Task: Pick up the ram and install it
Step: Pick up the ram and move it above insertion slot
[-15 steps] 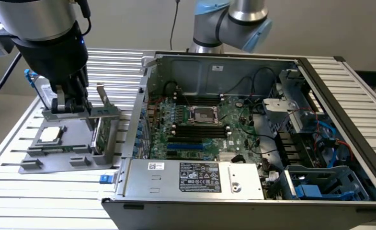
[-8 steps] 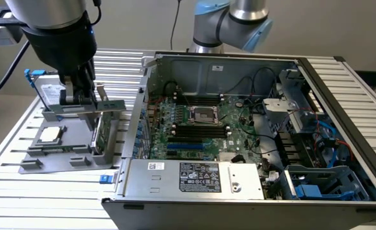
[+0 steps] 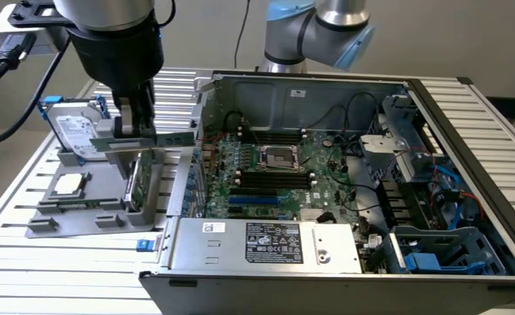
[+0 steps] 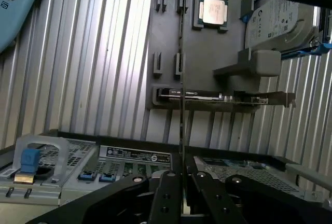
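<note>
The ram (image 3: pixel 165 140) is a thin green stick held level, just above the grey parts tray (image 3: pixel 73 220) and left of the open computer case (image 3: pixel 345 177). My gripper (image 3: pixel 133 134) is shut on the ram near its middle, coming down from above. In the wrist view the ram (image 4: pixel 181 79) appears edge-on as a thin line running out from between my black fingers (image 4: pixel 168 182), with my gripper (image 4: pixel 182 175) shut on it. The black memory slots (image 3: pixel 275 178) lie on the motherboard inside the case, to the exterior view's right of the ram.
On the tray stand a silver hard drive (image 3: pixel 73 131), a processor chip (image 3: pixel 69 185) and an upright green card with a bracket (image 3: pixel 139 184). The case wall (image 3: pixel 196 131) rises between tray and motherboard. A power supply box (image 3: pixel 266 243) fills the case's near side.
</note>
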